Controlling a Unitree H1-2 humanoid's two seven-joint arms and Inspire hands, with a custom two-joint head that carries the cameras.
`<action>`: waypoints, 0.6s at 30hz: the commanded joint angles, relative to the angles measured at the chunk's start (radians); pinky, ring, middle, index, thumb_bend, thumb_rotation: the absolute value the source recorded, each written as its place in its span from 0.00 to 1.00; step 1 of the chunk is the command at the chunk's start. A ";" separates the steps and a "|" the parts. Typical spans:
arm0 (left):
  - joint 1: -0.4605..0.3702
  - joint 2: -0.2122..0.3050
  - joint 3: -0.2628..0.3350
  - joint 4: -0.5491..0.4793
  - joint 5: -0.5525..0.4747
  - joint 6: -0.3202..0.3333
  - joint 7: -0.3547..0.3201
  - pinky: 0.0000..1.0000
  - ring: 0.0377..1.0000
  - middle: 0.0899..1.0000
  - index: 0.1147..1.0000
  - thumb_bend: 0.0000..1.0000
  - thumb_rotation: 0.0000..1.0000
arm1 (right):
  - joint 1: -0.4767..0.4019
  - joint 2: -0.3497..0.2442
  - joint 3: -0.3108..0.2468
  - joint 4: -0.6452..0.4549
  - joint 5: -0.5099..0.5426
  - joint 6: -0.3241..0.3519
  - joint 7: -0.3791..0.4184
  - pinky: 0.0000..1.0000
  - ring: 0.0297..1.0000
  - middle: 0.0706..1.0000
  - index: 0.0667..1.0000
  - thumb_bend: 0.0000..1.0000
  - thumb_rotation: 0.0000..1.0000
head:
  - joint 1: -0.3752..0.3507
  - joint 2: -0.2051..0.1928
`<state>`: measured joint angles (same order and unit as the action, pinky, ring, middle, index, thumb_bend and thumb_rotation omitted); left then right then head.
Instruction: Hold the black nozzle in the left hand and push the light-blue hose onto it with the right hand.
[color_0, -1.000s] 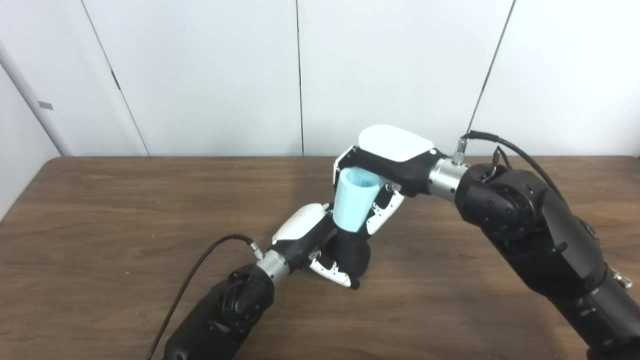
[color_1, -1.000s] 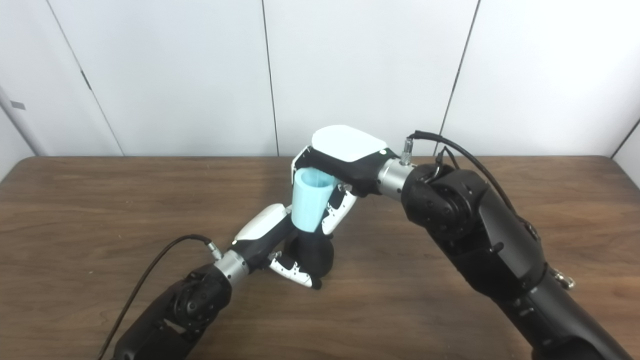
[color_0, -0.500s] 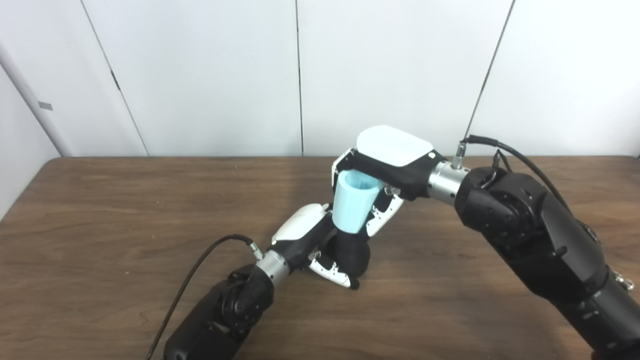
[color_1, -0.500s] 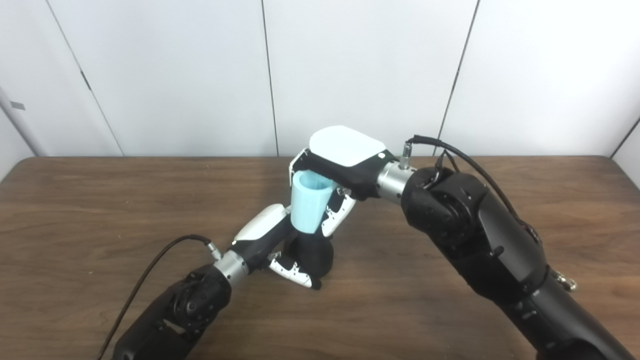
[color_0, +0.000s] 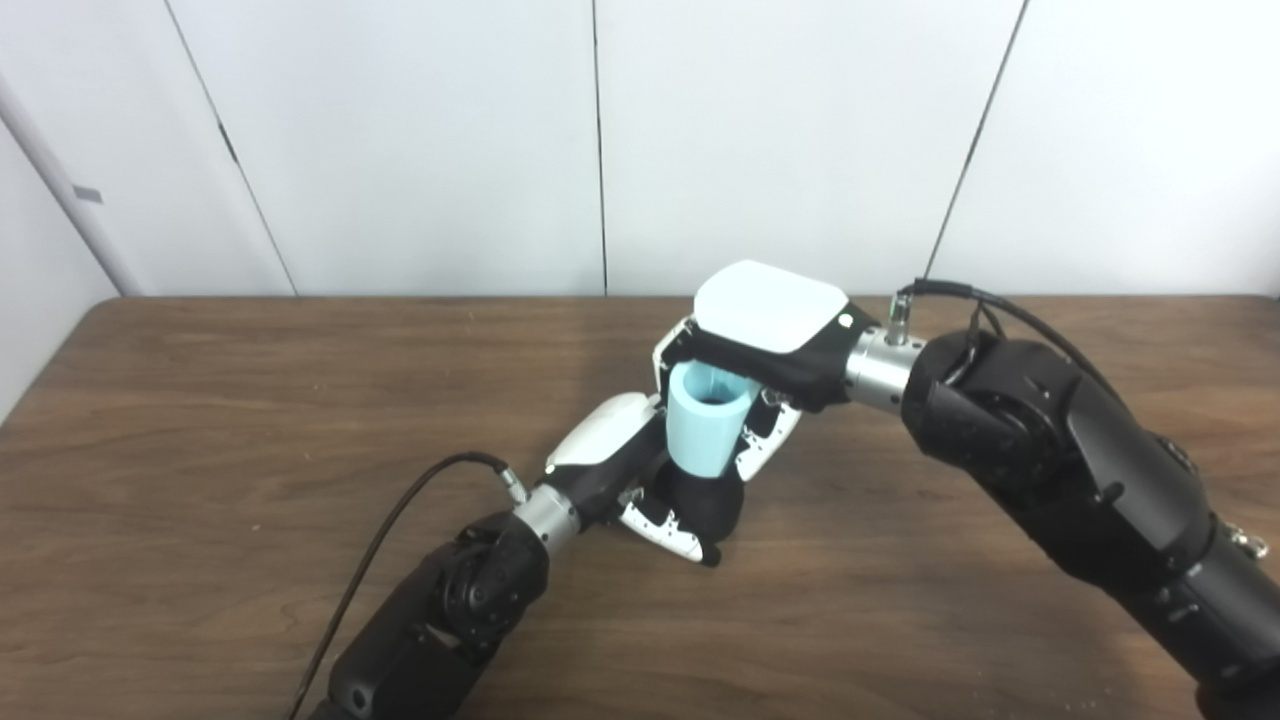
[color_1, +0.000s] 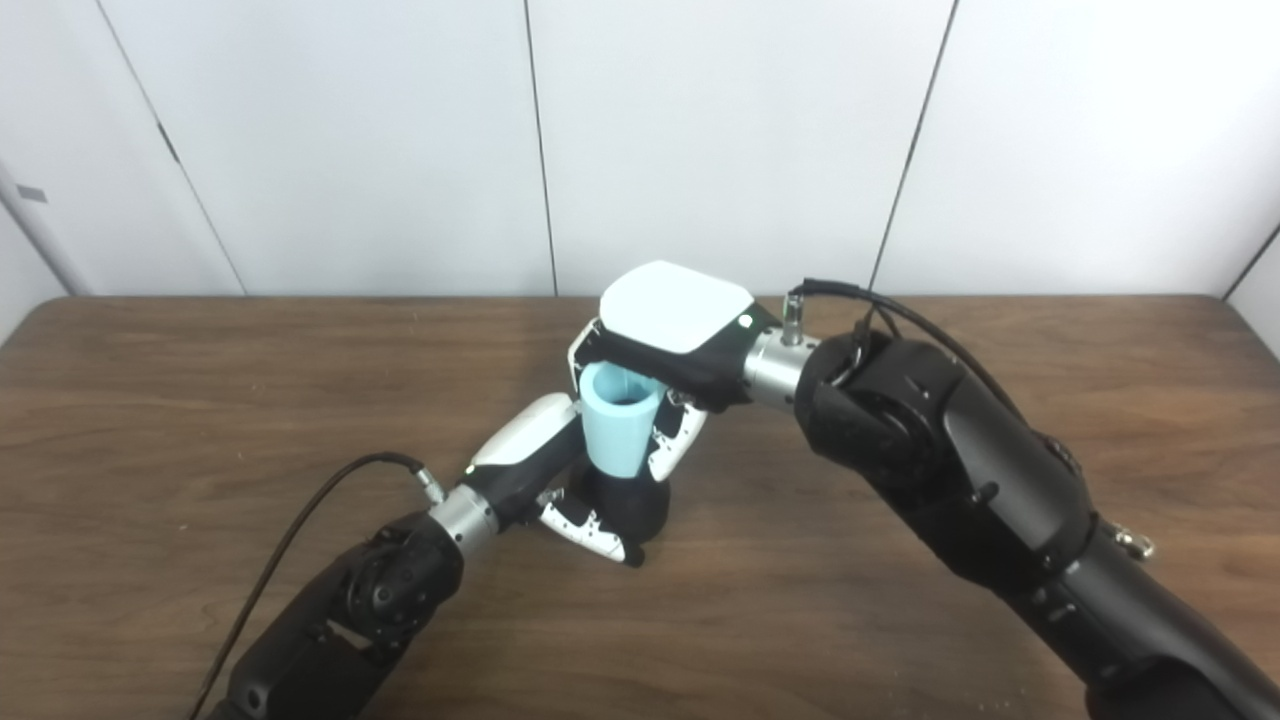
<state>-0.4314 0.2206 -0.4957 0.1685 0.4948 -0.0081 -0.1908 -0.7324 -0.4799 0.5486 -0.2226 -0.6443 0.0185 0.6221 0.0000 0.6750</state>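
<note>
The left hand (color_0: 640, 480) grips the black nozzle (color_0: 710, 505) upright on the table (color_0: 250, 420). The right hand (color_0: 765, 335) grips the light-blue hose (color_0: 703, 432), now lower than a moment ago, seated further onto the nozzle; insertion appears nearly complete.

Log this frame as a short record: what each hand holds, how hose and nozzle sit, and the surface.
left hand: shut on nozzle, low at the table
right hand: shut on hose, from the side
hose: upright, open end up, bottom end on the nozzle's top
nozzle: black, mostly hidden by fingers
seating depth: cannot tell
surface: brown wooden table
</note>
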 joint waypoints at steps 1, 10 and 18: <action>0.046 0.027 -0.031 0.053 0.019 0.064 -0.098 1.00 0.61 0.41 0.44 0.52 0.00 | 0.035 -0.032 0.048 0.025 0.018 -0.072 0.086 0.41 0.43 0.47 0.43 0.50 0.00 | 0.001 0.001; 0.046 0.026 -0.031 0.061 0.022 0.059 -0.092 1.00 0.61 0.41 0.44 0.52 0.00 | 0.033 -0.019 0.017 0.022 -0.006 -0.041 0.073 0.37 0.44 0.46 0.48 0.50 0.00 | -0.002 -0.003; 0.044 0.022 -0.033 0.072 0.026 0.056 -0.087 1.00 0.61 0.41 0.44 0.52 0.00 | 0.027 0.036 -0.089 -0.063 -0.014 0.107 0.050 0.49 0.71 0.85 0.80 0.90 0.10 | -0.008 -0.010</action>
<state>-0.4352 0.2210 -0.4951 0.1738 0.4948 -0.0081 -0.1926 -0.6893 -0.4410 0.4767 -0.2668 -0.6546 0.1134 0.6588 -0.0077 0.6642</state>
